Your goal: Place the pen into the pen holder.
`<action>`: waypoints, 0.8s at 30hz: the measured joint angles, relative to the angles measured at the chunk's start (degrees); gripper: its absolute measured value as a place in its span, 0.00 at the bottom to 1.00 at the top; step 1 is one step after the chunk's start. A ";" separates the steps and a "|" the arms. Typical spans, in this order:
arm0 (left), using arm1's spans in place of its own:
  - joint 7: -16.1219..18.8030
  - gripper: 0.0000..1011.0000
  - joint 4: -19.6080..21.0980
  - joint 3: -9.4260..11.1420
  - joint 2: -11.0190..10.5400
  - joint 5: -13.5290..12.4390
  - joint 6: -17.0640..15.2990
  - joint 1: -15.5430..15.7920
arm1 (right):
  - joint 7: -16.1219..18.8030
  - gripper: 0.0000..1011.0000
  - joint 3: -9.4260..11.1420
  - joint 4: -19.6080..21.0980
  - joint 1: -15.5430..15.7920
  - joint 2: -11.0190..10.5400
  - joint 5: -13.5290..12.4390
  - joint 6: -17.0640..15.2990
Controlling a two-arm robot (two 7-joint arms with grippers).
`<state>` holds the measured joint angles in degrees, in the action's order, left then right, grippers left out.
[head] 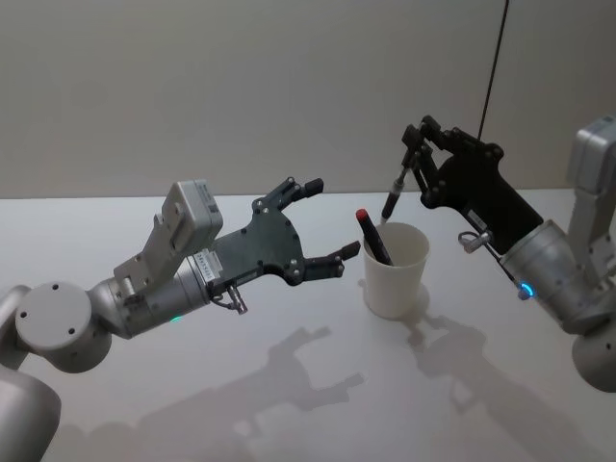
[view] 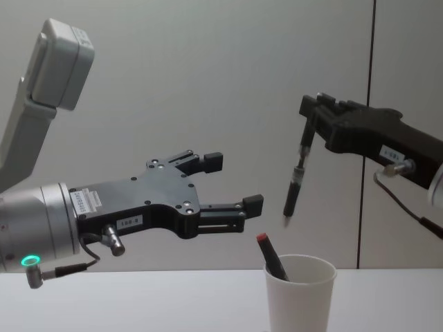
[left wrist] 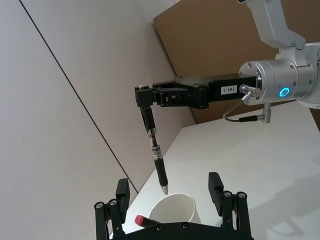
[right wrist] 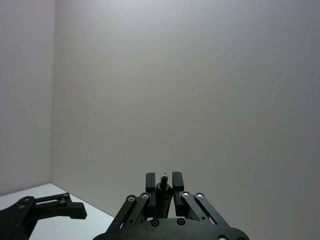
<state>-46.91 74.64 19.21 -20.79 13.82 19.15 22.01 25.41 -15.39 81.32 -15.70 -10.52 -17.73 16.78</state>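
Hanging from right end effector (view: 309,114), pen (view: 296,177) clears cup rim (view: 300,265).

Plain matte white table (head: 289,404), soft shadows cast across its near half. Far side: flat light-grey wall (head: 241,87), unmarked. Thin dark vertical line (head: 496,58) runs down the wall at the right; in the chest view it reads as a dark seam (view: 367,55) between wall panels. Left wrist view: brown cardboard-coloured panel (left wrist: 210,40) standing past the table's edge. Lighting even and diffuse.
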 joint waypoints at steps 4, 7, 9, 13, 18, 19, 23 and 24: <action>0.00 0.99 0.00 0.00 0.00 0.00 0.00 0.00 | -1.46 0.18 0.01 -0.29 -0.12 -0.02 2.07 -0.10; 0.00 0.99 0.00 0.00 0.00 0.00 0.00 0.00 | -2.25 0.18 0.00 -0.82 -0.34 0.04 3.23 -0.10; 0.00 0.99 0.00 0.00 0.00 0.00 0.00 0.00 | -2.65 0.18 -0.03 -1.14 -0.50 0.08 3.78 -0.06; 0.00 0.99 0.00 0.00 0.00 0.00 0.00 0.00 | -3.59 0.18 -0.08 -2.23 -0.95 0.28 5.12 0.27; 0.00 0.99 0.00 0.00 0.00 0.00 0.00 0.00 | -4.33 0.18 -0.14 -3.53 -1.58 0.59 6.22 0.82; 0.00 0.99 0.00 0.00 0.00 0.00 0.00 0.00 | -4.44 0.18 -0.16 -3.77 -1.70 0.65 6.36 0.93; 0.00 0.99 0.00 0.00 0.00 0.00 0.00 0.00 | -4.72 0.18 -0.21 -4.79 -2.16 0.88 6.74 1.31; 0.00 0.99 0.00 0.00 0.00 0.00 0.00 0.00 | -4.78 0.18 -0.24 -5.00 -2.26 0.94 6.81 1.42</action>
<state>-46.91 74.64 19.21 -20.79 13.82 19.15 22.01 20.63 -15.63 76.32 -17.95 -9.58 -10.92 18.20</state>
